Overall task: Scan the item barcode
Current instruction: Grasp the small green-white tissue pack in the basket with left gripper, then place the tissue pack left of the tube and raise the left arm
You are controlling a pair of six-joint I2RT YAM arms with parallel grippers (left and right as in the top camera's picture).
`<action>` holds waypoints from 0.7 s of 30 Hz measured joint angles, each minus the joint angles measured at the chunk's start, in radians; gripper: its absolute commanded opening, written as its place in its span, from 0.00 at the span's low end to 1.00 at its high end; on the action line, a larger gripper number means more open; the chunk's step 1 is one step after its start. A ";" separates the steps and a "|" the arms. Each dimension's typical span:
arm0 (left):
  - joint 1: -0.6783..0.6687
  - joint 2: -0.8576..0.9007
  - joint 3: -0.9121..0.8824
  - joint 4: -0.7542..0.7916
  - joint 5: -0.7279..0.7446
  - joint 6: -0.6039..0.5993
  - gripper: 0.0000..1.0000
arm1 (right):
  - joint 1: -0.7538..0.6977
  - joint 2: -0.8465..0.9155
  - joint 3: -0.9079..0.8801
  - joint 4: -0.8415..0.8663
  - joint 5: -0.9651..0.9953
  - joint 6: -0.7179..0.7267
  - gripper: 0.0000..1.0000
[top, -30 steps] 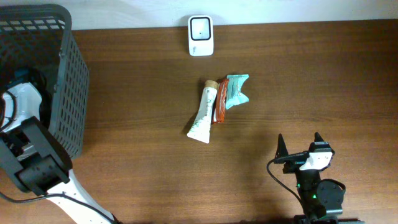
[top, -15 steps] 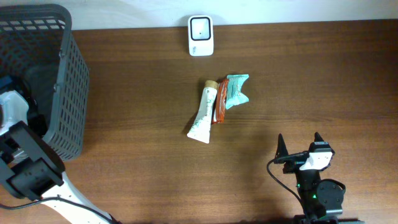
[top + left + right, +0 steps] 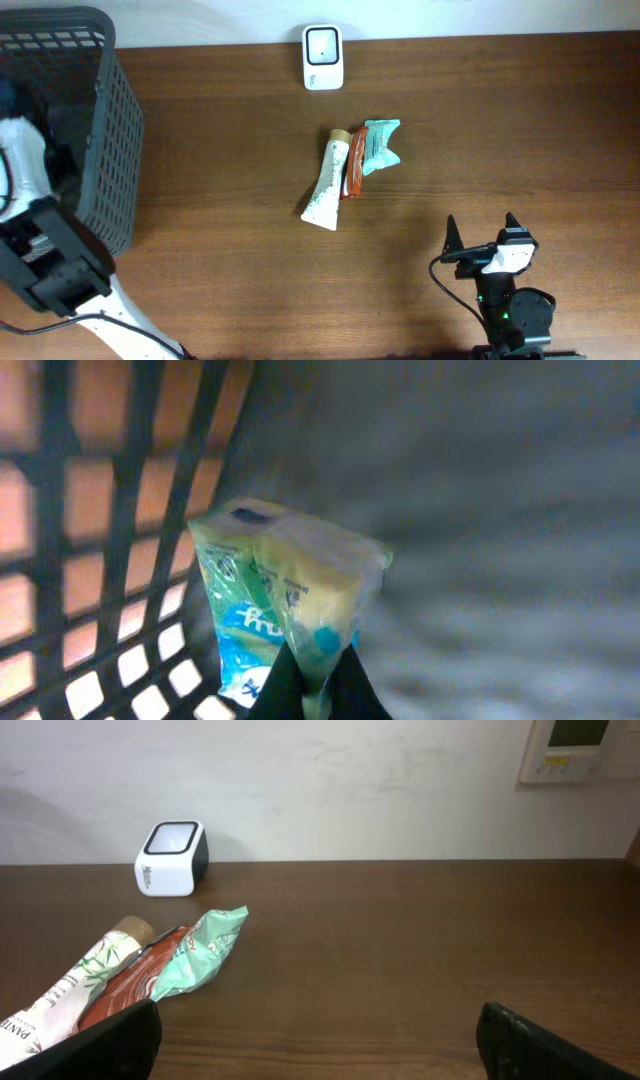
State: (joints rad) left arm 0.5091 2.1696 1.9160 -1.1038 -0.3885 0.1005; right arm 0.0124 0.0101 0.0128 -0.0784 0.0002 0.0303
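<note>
In the left wrist view my left gripper (image 3: 318, 662) is shut on the edge of a blue, green and pale yellow plastic packet (image 3: 290, 585) inside the dark mesh basket (image 3: 55, 510). The overhead view shows that arm reaching into the basket (image 3: 112, 120) at the far left, its fingers hidden. The white barcode scanner (image 3: 323, 57) stands at the table's back edge. My right gripper (image 3: 481, 226) rests open near the front right, nothing between its fingers (image 3: 110, 1042).
A white tube (image 3: 326, 180), a red-brown packet (image 3: 354, 170) and a teal packet (image 3: 379, 146) lie together mid-table, below the scanner (image 3: 172, 858). The tall basket walls enclose the left arm.
My left gripper has closed onto the packet in the basket, and the left arm has shifted slightly inside it. The right arm has not moved.
</note>
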 measured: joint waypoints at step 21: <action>-0.822 -0.259 0.337 -0.091 0.487 -0.547 0.00 | 0.000 0.000 0.000 0.000 0.000 0.001 0.99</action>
State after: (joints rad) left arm -0.3134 1.9102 2.2532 -1.1946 0.0982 -0.4469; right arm 0.0124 0.0101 0.0128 -0.0784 0.0002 0.0311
